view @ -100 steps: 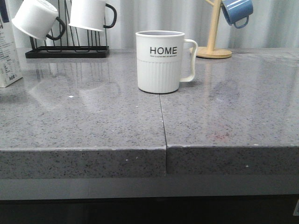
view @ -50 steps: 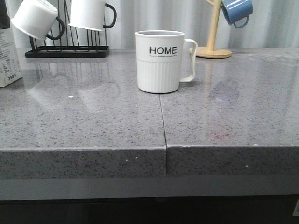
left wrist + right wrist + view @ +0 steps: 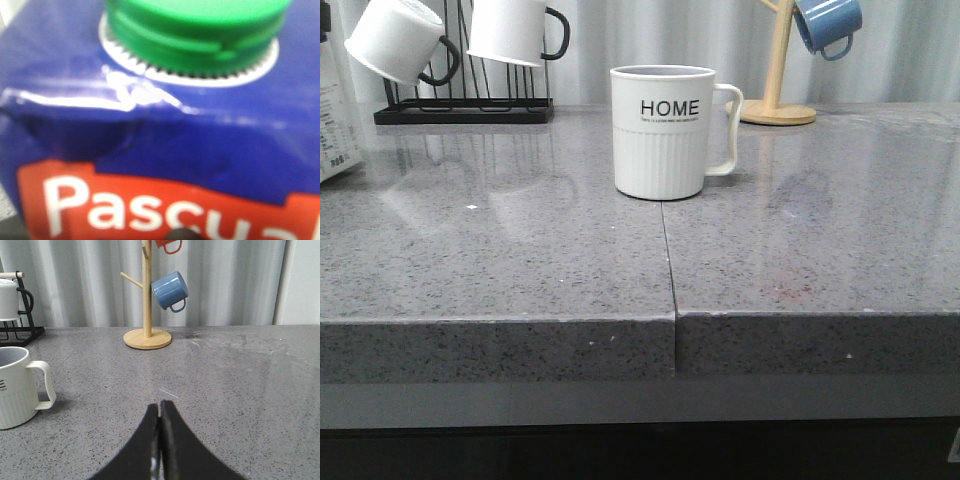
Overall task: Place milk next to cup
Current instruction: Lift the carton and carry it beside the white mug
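Note:
The cup is a white ribbed mug lettered "HOME", upright at the middle of the grey table, handle to the right. Only a strip of the milk shows at the far left edge of the front view, tilted, well left of the cup. In the left wrist view the milk fills the picture: dark blue top, green cap, red band. It hides my left gripper's fingers, which seem closed on it. My right gripper hangs shut and empty over the table, right of the cup.
A black rack with two white black-handled mugs stands at the back left. A wooden mug tree with a blue mug is at the back right. A seam runs from the cup to the table's front edge.
The milk carton has tilted and slid left at the front view's left edge, so less of it shows. The cup and the right gripper have not moved.

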Controlling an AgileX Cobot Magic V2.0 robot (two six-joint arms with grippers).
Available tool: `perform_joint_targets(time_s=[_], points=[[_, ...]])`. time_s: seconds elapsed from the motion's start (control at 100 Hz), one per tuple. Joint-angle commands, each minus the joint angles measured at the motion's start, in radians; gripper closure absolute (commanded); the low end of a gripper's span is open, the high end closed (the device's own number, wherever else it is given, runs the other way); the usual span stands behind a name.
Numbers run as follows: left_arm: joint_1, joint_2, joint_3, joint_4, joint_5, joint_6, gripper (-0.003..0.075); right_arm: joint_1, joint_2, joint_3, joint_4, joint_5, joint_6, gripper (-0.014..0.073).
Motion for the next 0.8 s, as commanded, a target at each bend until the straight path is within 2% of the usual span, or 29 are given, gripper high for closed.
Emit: perform_joint_targets(time_s=[0.0,0.2,0.34,0.47,0.66,0.79], points=[[-0.001,-0.107,-0.041,0.004,-0.132,-0.002,0.0602,-0.006,0.007,-0.029,-0.006,-0.072,0.0,0.0713],[-0.04,-0.198,-0.044,0.002,-0.122,-0.002,0.0602,-0.006,0.007,-0.029,-0.006,-0.072,0.0,0.0713],[-0.049,-0.213,-0.088,0.002,-0.028,-0.002,0.0602,-0.006,0.007,-0.029,-0.006,-0.072,0.0,0.0713],[-0.115,-0.213,-0.106,-0.025,-0.022,0.001,0.0602,-0.006,0.007,-0.029,-0.006,-0.072,0.0,0.0713],[-0.26,-0.201,-0.112,-0.226,-0.066,0.152,0.0603,-0.006,0.007,-0.029,-0.006,-0.072,0.0,0.0713],[-0.374,-0.171,-0.112,-0.392,-0.153,0.293,0.0603,-0.006,0.007,-0.029,-0.006,-0.072,0.0,0.0713]])
